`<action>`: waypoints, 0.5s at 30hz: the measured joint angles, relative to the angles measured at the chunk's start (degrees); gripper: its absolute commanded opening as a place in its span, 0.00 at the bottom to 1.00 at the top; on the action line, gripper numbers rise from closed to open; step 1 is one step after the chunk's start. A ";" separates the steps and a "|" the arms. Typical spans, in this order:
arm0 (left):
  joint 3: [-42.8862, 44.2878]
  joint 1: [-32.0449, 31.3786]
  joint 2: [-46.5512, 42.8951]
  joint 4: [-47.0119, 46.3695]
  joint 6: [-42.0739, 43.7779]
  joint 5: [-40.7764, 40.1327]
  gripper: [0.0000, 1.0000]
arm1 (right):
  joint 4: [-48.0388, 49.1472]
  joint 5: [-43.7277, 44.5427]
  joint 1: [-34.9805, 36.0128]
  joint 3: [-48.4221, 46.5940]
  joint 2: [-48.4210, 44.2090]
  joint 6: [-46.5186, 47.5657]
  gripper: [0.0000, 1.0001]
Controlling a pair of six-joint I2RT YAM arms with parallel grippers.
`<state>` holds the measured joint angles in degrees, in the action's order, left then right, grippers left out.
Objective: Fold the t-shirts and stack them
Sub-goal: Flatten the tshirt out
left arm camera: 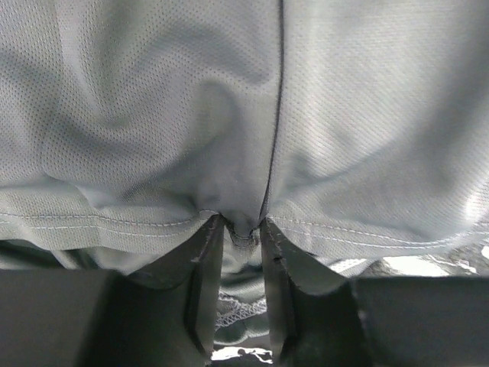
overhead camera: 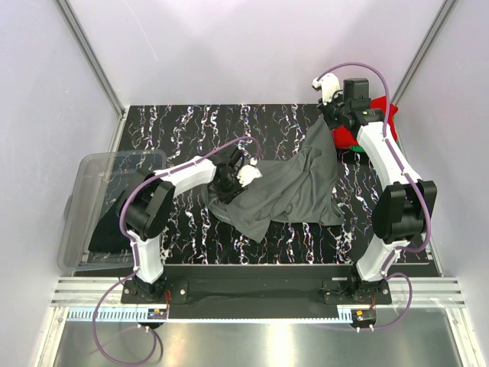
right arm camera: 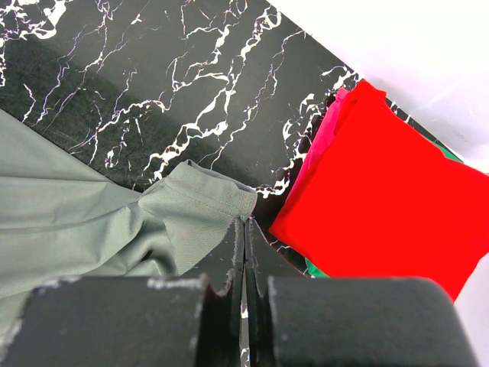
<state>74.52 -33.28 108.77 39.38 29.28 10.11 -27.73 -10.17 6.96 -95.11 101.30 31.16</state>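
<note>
A dark grey t-shirt (overhead camera: 294, 180) is stretched across the middle of the black marble table, crumpled at its left end. My left gripper (overhead camera: 231, 183) is still part open around that end. In the left wrist view, a fold of the hem (left arm camera: 243, 233) is bunched between its fingertips (left arm camera: 243, 229). My right gripper (overhead camera: 330, 126) holds the shirt's far right corner raised off the table. Its jaws (right arm camera: 246, 222) are shut on the edge of a sleeve hem (right arm camera: 206, 202). A folded red t-shirt (right arm camera: 374, 176) lies beside it at the back right corner, with a green one (right arm camera: 317, 267) showing underneath.
A clear plastic tub (overhead camera: 99, 183) stands on the table at its left edge, with dark cloth (overhead camera: 107, 229) at its near end. White walls and metal posts close in the back and sides. The marble top (overhead camera: 191, 130) shows bare at the back left.
</note>
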 measured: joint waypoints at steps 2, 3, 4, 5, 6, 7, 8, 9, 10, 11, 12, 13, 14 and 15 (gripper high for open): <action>0.00 0.00 0.50 -0.33 0.15 -0.52 0.30 | 0.00 0.00 0.02 0.00 0.00 0.00 0.00; 0.00 0.00 0.70 -0.42 0.17 -0.72 0.33 | 0.00 0.00 0.02 0.00 -0.02 0.00 0.00; 0.00 0.00 0.92 -0.52 0.15 -0.98 0.42 | 0.00 0.00 0.02 0.00 -0.04 0.00 0.00; 0.00 0.00 1.03 -0.55 0.17 -1.11 0.42 | 0.00 0.00 0.02 0.00 -0.04 0.00 0.00; 0.00 0.00 1.11 -0.57 -0.13 -1.33 0.42 | 0.00 -0.02 0.02 0.00 -0.07 0.00 0.00; 0.00 -0.02 1.11 -0.59 -0.26 -1.44 0.42 | -0.02 -0.02 0.02 0.00 -0.09 0.00 0.00; 0.00 0.00 1.11 -0.63 -0.33 -1.53 0.42 | -0.02 -0.02 0.02 0.00 -0.11 0.00 0.00; 0.00 0.00 1.11 -0.66 -0.39 -1.57 0.41 | -0.02 -0.02 0.02 0.00 -0.11 0.00 0.00; 0.00 0.00 1.11 -0.68 -0.42 -1.57 0.38 | -0.02 -0.02 0.00 0.00 -0.13 0.00 0.00; 0.00 -0.02 1.11 -0.70 -0.48 -1.60 0.25 | -0.02 -0.04 0.02 0.00 -0.13 0.00 0.00; 0.00 -0.02 1.11 -0.70 -0.66 -1.60 0.23 | -0.02 -0.04 0.00 0.00 -0.13 -0.02 0.00; 0.00 -0.02 1.11 -0.76 -0.57 -1.62 0.22 | -0.02 -0.04 0.02 0.02 -0.13 -0.02 0.00; 0.00 -0.02 1.11 -0.81 -0.52 -1.64 0.20 | -0.02 -0.04 0.02 0.02 -0.15 -0.04 0.00; 0.00 -0.02 1.11 -0.90 -0.52 -1.62 0.16 | -0.02 -0.04 0.02 0.02 -0.15 -0.07 0.00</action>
<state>74.52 -33.30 109.89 38.48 28.75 8.49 -27.75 -10.22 6.98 -95.09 101.14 31.09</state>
